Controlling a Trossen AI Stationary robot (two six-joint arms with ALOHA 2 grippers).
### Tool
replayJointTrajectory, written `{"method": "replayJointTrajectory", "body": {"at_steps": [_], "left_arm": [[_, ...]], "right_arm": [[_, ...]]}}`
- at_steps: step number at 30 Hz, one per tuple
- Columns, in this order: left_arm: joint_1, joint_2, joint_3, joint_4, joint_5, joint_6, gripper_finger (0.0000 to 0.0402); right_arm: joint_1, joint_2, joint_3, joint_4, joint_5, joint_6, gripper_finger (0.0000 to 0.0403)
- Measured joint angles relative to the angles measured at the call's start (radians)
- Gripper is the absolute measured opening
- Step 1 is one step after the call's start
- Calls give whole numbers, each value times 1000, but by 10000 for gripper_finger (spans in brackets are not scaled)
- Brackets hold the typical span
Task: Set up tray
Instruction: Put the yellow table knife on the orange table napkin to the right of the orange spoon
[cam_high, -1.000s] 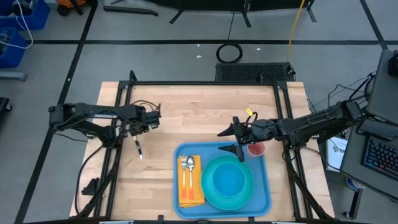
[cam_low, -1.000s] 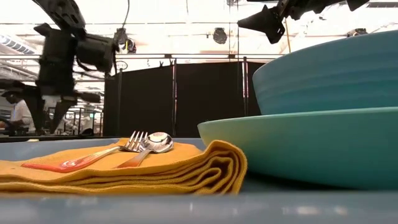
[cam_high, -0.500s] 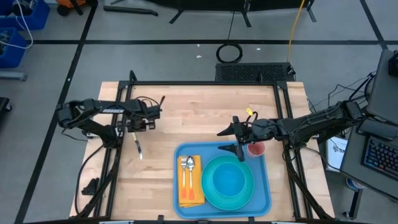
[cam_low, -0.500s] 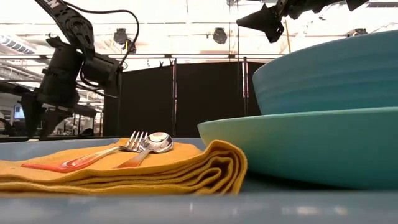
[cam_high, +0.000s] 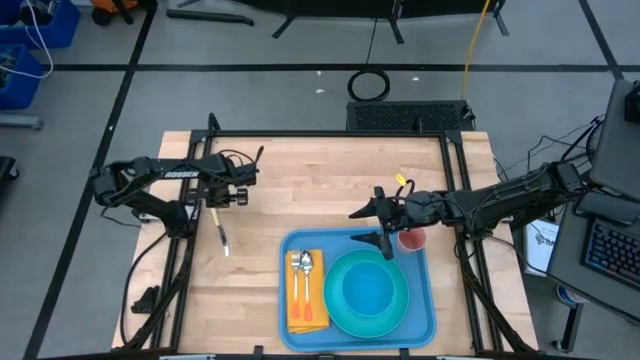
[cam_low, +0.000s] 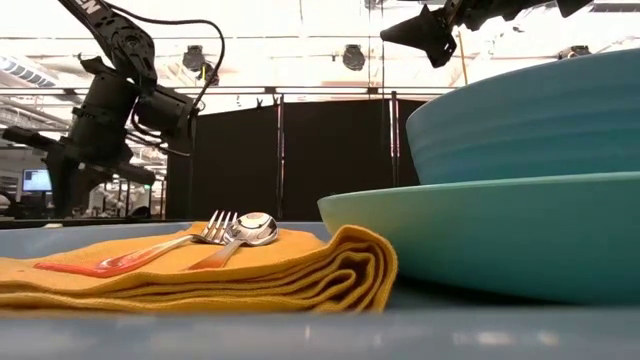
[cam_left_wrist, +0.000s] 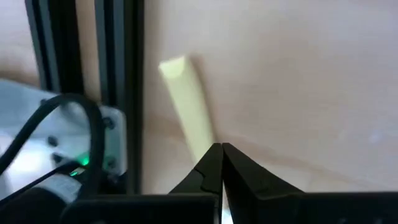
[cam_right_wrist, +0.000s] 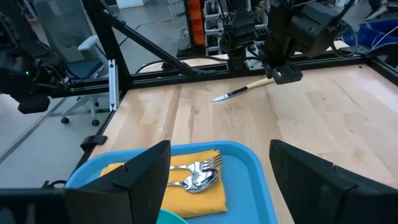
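Left arm: well inside the left edge of the high view, reaching rightward across the upper left of the frame. Left end effector (cam_high: 243, 182) sits at mid-left, its fingers (cam_left_wrist: 211, 167) pressed together with no gap visible between them in the left wrist view.

Right arm: enters from the right edge of the high view, stretched leftward toward frame centre. Right end effector (cam_high: 372, 225) lies just right of centre, its two fingers (cam_right_wrist: 146, 171) spread wide apart, nothing between them. In the low view it shows at upper right.
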Motion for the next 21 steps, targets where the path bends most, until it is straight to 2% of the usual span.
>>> {"method": "replayJointTrajectory", "body": {"at_steps": [3,9,12,16,18,21], "left_arm": [[17,3,1,-4,9,47,4],[52,36,44,-104,-112,275,3],[56,61,77,-182,-184,334,3],[71,107,79,-212,-225,424,3],[74,134,78,-177,-215,451,2],[70,189,79,-146,-118,522,2]], "right_arm": [[0,0,0,0,0,0,263],[0,0,0,6,0,0,263],[0,0,0,10,0,0,263],[0,0,0,14,0,0,263],[0,0,0,16,0,0,263],[0,0,0,15,0,0,263]]}}
